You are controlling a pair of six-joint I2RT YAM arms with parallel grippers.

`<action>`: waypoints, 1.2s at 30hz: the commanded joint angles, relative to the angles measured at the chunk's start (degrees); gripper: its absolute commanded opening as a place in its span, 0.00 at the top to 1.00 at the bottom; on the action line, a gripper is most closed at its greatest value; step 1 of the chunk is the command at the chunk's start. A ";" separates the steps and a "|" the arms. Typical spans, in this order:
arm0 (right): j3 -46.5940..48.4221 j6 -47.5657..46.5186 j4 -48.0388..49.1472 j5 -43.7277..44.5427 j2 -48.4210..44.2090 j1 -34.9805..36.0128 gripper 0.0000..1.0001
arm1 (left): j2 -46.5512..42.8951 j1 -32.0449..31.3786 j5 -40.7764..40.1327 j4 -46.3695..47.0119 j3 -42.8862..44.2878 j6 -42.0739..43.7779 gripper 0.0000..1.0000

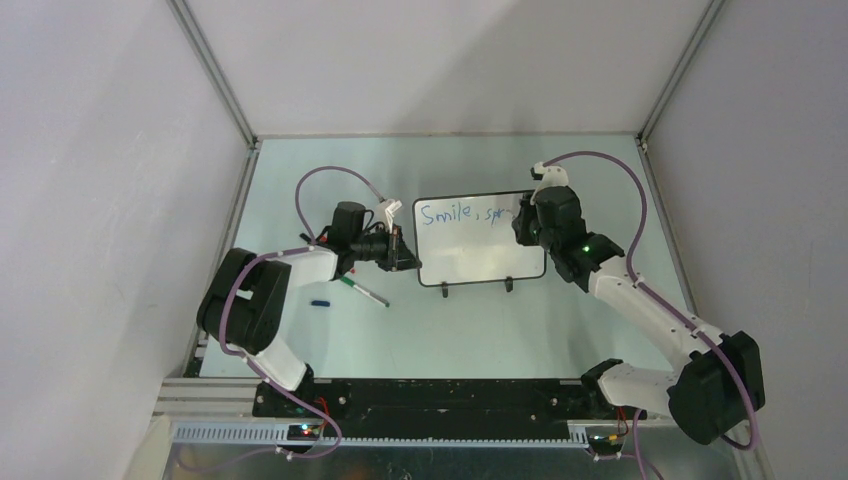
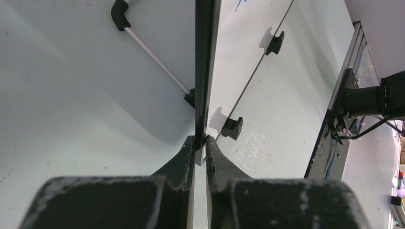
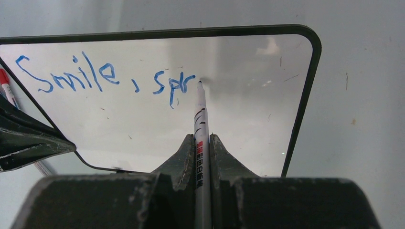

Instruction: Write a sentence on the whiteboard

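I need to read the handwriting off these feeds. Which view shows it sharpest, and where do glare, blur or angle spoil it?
Right wrist: the sentence is crisp, the whiteboard shows only faint grey reflections, the right gripper around the marker is soft. Top external: the sentence is tiny. Left wrist: the whiteboard is edge-on, hiding nearly all writing.

One whiteboard (image 1: pixel 480 257), one blue cap (image 1: pixel 319 302), one held marker (image 3: pixel 201 125), at least two loose markers (image 1: pixel 364 292) — at least three markers altogether.
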 commanded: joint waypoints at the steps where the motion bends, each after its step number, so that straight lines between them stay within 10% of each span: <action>1: 0.77 0.43 1.84 0.18 0.81 -0.37 1.00 | -1.70 -0.23 -1.11 0.03 -0.25 0.82 1.00; 36: 1.90 1.52 0.31 2.25 1.23 -2.31 1.00 | -2.20 -0.46 -2.27 -1.26 -0.12 1.67 1.00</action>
